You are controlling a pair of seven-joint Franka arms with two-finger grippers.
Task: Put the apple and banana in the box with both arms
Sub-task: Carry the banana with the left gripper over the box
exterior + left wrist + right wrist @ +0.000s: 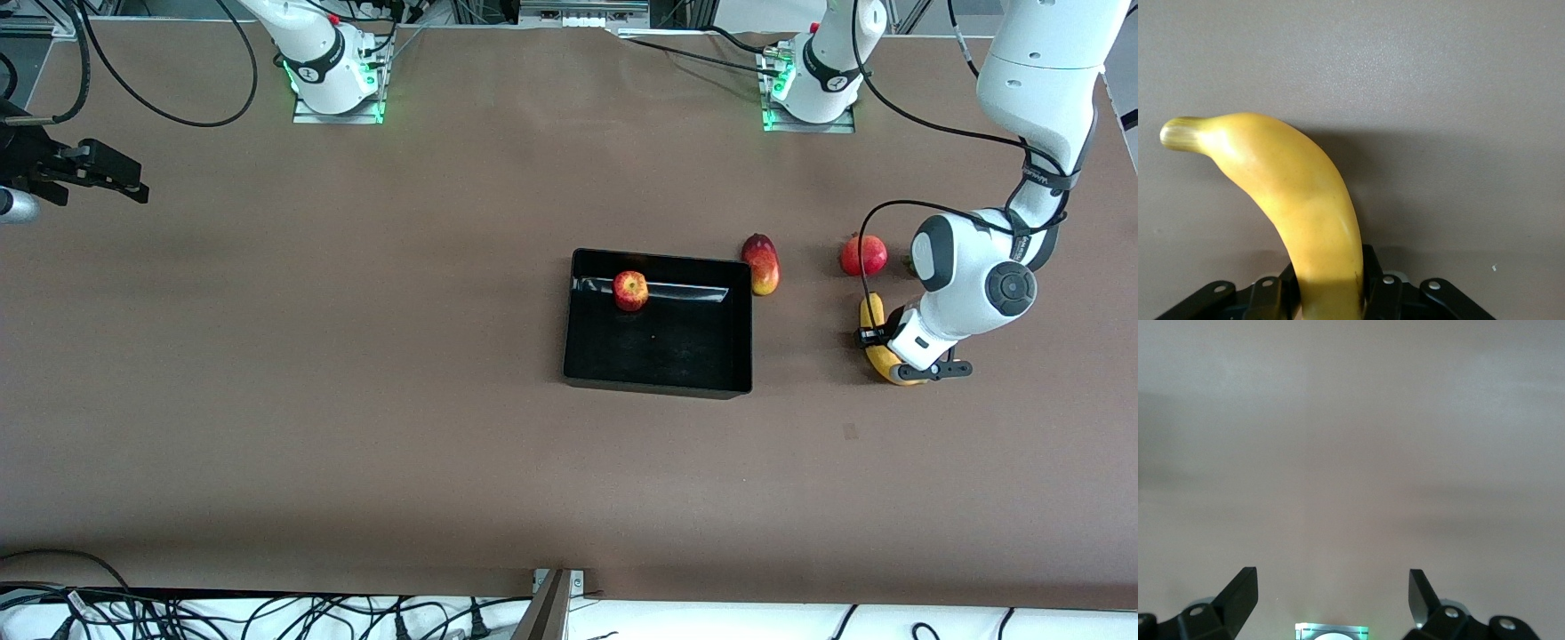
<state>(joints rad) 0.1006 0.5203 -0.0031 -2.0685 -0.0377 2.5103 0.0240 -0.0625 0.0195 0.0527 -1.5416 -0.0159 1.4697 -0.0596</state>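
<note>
Lowest in the front view, and so nearest that camera, the box (pixel 658 384) sits at the middle of the frame on the brown table (pixel 356 427), its front wall just below centre. The apple (pixel 630 290) rests inside it, close to the upper wall and toward the upper left corner of the tray.

At the far left edge of the frame, in its upper part, the right gripper (pixel 111 178) hangs over bare table with the right arm waiting; in the right wrist view its fingers (pixel 1238 595) stand wide apart with nothing between them.

Just outside the box's upper right corner lies a red and yellow mango (pixel 762 263), touching or nearly touching the wall. Farther right, a red pomegranate (pixel 863 255) sits well apart from the mango.

At the right of the frame, below the pomegranate, the banana (pixel 874 331) lies on the table, running up and down the picture. The left gripper (pixel 900 356) is down on it, clenched around the banana's lower half; in the left wrist view the black fingers (pixel 1373 273) press both sides of the banana (pixel 1298 200), whose stem end curves away over the table.
</note>
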